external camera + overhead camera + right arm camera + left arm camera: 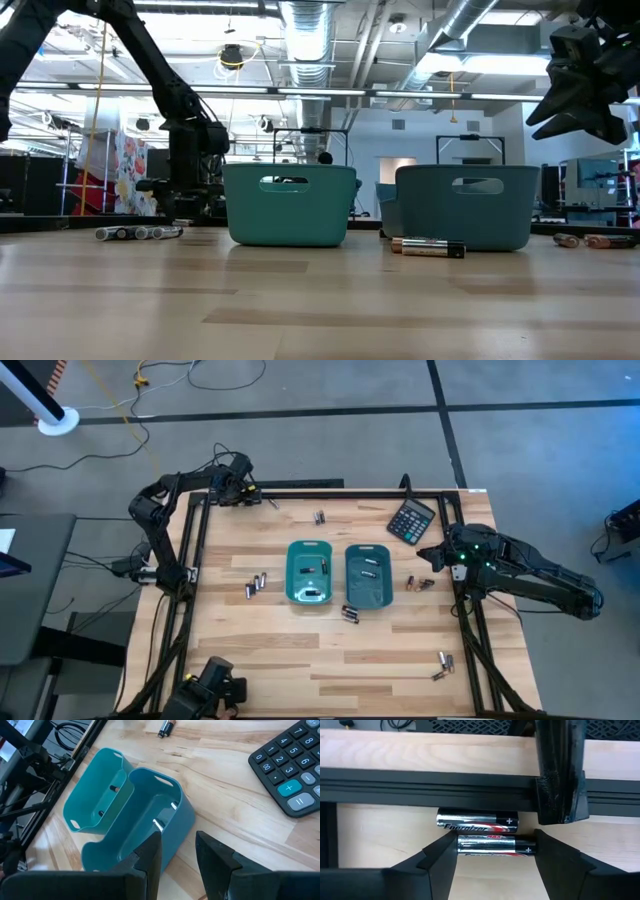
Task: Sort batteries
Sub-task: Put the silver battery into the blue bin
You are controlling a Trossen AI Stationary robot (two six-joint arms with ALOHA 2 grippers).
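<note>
Left gripper (496, 851), jaws open astride the nearer of two batteries (496, 845) at the table's far-left rail; small, rigid, slick, likely to roll, so pinch end to end.

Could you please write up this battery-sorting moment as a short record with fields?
Table: wooden table
Trays: two teal trays, left tray and right tray, side by side, each with a few batteries inside
Loose batteries: small groups scattered around the trays
Left gripper: at the far left corner, fingers either side of a battery; another battery lies beside it
Right gripper: raised, empty, near the calculator
</note>
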